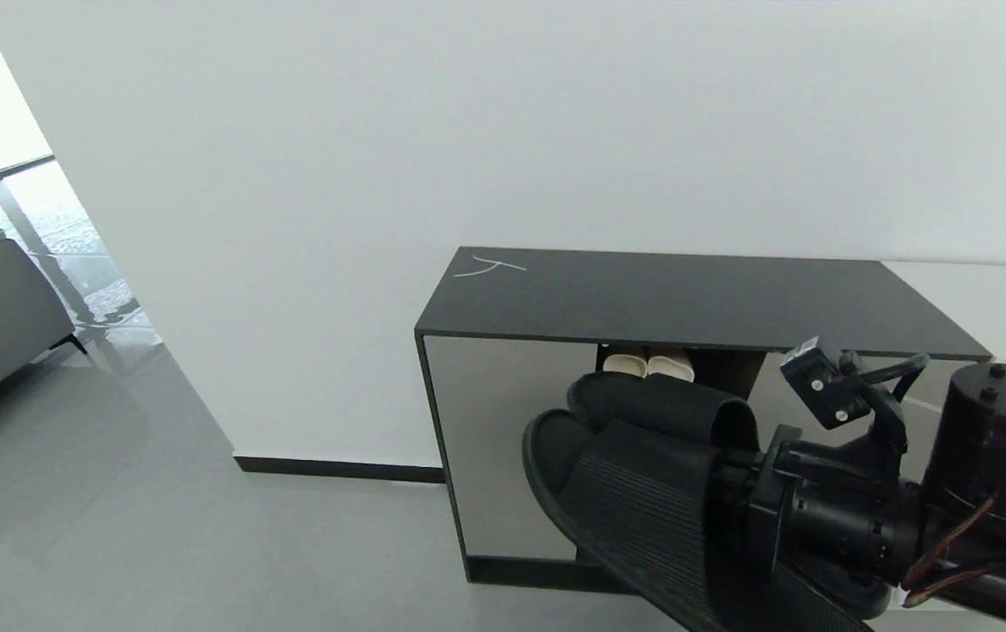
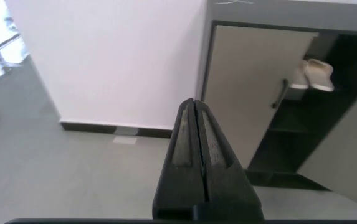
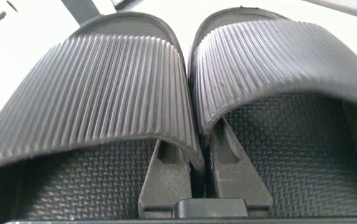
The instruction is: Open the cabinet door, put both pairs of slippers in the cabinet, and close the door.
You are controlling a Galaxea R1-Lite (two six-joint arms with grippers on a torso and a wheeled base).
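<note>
The right gripper (image 3: 200, 149) sits nearest, its fingers narrowed on the pair of black ribbed rubber slippers (image 3: 128, 87). The fingers pass under the two straps and pinch the adjoining inner side walls together, so both slippers hang from a single hold. The pair is carried side by side in the air in front of the cabinet opening, toes pointing left across it.

Handling, as judged:
- The slippers look light and soft, and the soles will probably flex and sag away from the pinch point.
- The ribbed straps and textured footbeds should resist slipping.
- The paired inner walls under the straps are the sound place to hold. A grip on one strap alone would let the other slipper fall.
- Nothing here is fragile, but a drooping toe may catch on a shelf edge.

The left gripper (image 2: 194, 109) hangs above the grey floor with its fingers pressed together, holding nothing.

Beyond stands the black-topped cabinet (image 1: 687, 298) with its door open. Its handled grey door panel (image 2: 247, 93) lies beside the dark opening. A pair of white slippers (image 2: 318, 73) rests on an upper shelf inside.
</note>
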